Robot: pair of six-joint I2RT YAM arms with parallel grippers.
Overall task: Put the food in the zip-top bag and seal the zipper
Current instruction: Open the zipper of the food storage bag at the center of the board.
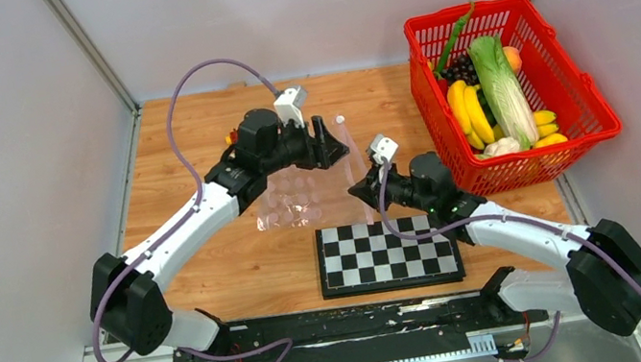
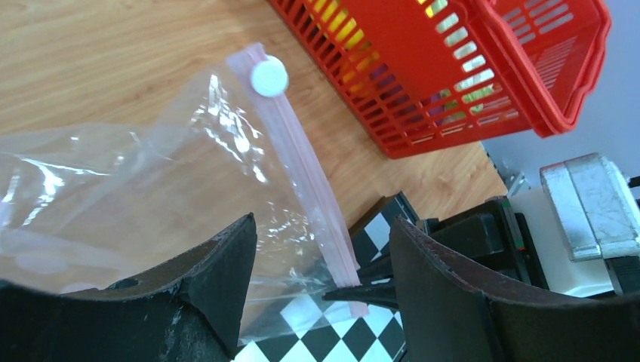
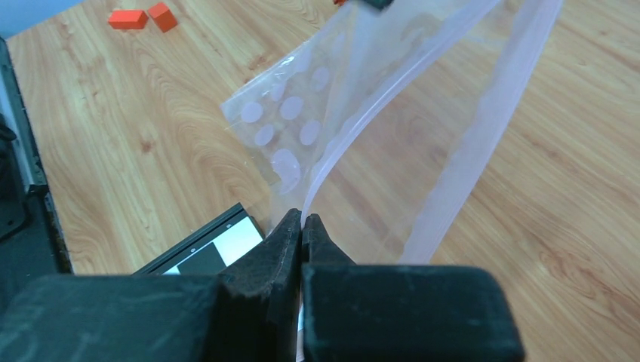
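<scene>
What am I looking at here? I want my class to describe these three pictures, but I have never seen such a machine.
These are two robot arms bolted at the near edge of a wooden table. One picture looks down from above. The other two come from a camera on each wrist. On the table are a chessboard and a red basket holding the toy food. The right tool is pinched shut on an edge of the clear zip-top bag, holding it up. The left tool stands open near the bag's pink zipper. No food is in the bag yet.
</scene>
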